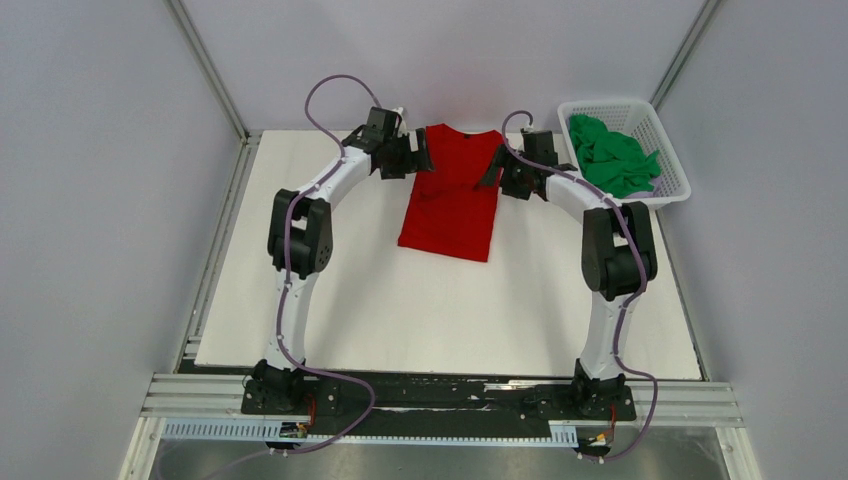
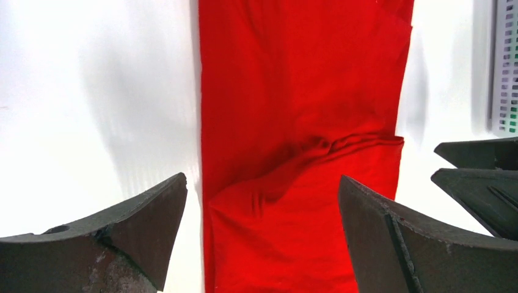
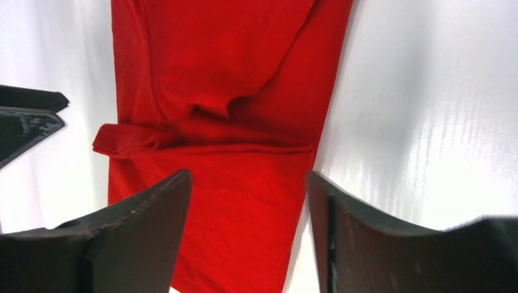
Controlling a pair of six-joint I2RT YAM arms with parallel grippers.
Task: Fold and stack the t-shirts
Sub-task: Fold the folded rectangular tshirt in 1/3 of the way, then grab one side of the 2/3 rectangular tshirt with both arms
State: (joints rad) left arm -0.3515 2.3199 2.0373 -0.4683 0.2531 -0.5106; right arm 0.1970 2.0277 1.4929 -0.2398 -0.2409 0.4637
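Observation:
The red t-shirt lies flat on the white table, folded into a long narrow strip that runs from the far edge toward the middle. A sleeve fold crosses it in both wrist views. My left gripper hangs open just above the strip's far left side, with nothing between its fingers. My right gripper is open too, over the far right edge of the strip, holding nothing. The green t-shirt sits crumpled in the basket.
A white lattice basket stands at the table's far right corner, close beside my right arm; its wall shows in the left wrist view. Grey enclosure walls surround the table. The two grippers face each other closely across the shirt.

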